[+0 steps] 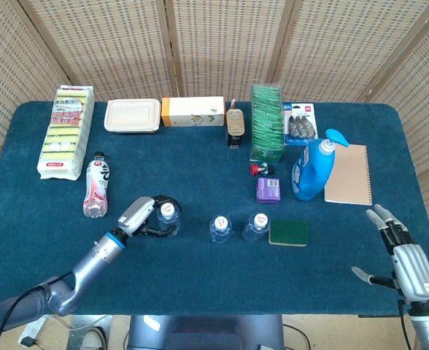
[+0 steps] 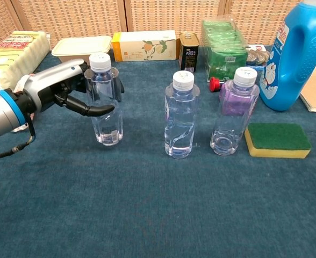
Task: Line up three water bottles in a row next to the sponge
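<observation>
My left hand (image 2: 66, 88) (image 1: 145, 216) grips a clear water bottle (image 2: 105, 102) (image 1: 168, 217) with a white cap, upright, its base at the blue cloth. Two more clear bottles stand to its right: the middle bottle (image 2: 180, 115) (image 1: 219, 228) and a third bottle (image 2: 234, 112) (image 1: 256, 227) just left of the green and yellow sponge (image 2: 277, 140) (image 1: 288, 232). The gap between the gripped bottle and the middle one is wider than the gap between the other two. My right hand (image 1: 408, 259) hovers open at the table's right front corner, away from everything.
A blue detergent bottle (image 2: 299, 54) and a notebook (image 1: 348, 174) stand behind the sponge. A purple box (image 1: 268, 189), green packs (image 1: 266, 122), a can (image 1: 234, 124), boxes and sponge packs (image 1: 66, 132) line the back. A pink-labelled bottle (image 1: 95, 186) lies at left.
</observation>
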